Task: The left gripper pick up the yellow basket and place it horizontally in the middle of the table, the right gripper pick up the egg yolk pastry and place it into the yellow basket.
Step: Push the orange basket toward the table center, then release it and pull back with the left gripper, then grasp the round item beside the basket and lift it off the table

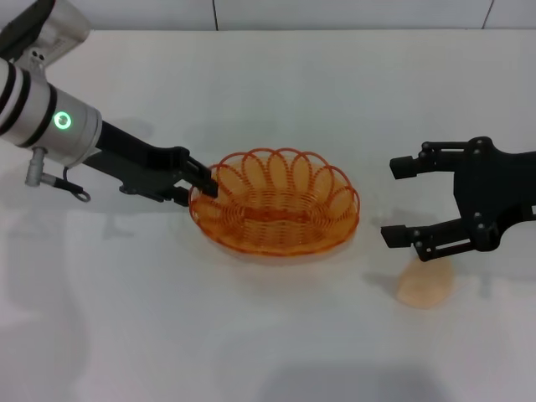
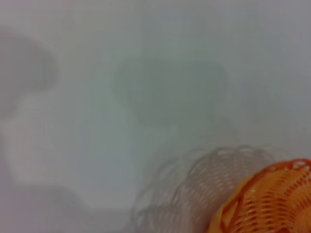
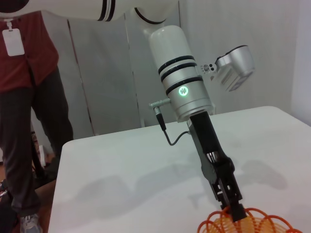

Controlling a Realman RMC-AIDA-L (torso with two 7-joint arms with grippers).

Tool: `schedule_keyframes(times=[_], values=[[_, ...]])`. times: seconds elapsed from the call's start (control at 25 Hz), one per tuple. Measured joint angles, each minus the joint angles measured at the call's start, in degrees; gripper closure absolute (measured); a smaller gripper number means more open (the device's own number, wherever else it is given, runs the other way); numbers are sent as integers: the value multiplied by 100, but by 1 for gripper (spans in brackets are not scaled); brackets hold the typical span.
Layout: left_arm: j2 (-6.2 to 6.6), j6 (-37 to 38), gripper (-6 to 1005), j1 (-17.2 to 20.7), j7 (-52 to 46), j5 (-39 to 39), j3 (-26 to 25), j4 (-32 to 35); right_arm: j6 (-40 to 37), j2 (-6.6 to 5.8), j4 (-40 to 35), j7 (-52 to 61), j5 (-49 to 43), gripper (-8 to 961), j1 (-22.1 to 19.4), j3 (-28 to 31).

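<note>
The basket (image 1: 276,203), an orange wire oval, lies level near the middle of the white table (image 1: 276,92). My left gripper (image 1: 199,184) is partly open at the basket's left rim. The right wrist view shows it at the rim (image 3: 236,209), and a part of the basket shows in the left wrist view (image 2: 272,201). The egg yolk pastry (image 1: 425,286) lies on the table to the right of the basket, nearer the front. My right gripper (image 1: 394,201) is open and empty, hovering just behind and above the pastry, its jaws pointing at the basket.
The table's far edge (image 1: 268,30) meets a grey wall. In the right wrist view a person in a red shirt (image 3: 24,73) stands beyond the table's far corner.
</note>
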Motion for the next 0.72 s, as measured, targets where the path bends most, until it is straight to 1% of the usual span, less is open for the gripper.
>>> schedule_keyframes(times=[0.04, 0.12, 0.32, 0.48, 0.6, 0.68, 0.72], values=[[12, 7, 603, -2, 6, -37, -2, 6, -4, 0, 0, 0, 0, 103, -2, 5], [48, 41, 563, 10, 33, -137, -4, 44, -6, 0, -1, 0, 0, 103, -4, 7], [115, 223, 464, 244, 234, -574, -4, 516, 7, 0, 17, 0, 0, 104, -5, 16], [181, 246, 385, 533, 769, -1332, -1, 949, 33, 0, 53, 0, 0, 104, -7, 18], [221, 139, 248, 689, 1158, -1587, -6, 1136, 56, 0, 75, 0, 0, 104, -1, 18], [233, 119, 157, 724, 1434, -1643, -9, 1177, 100, 0, 103, 0, 0, 105, 8, 16], [240, 135, 148, 736, 1636, -1661, -8, 1188, 146, 0, 124, 0, 0, 105, 12, 2]])
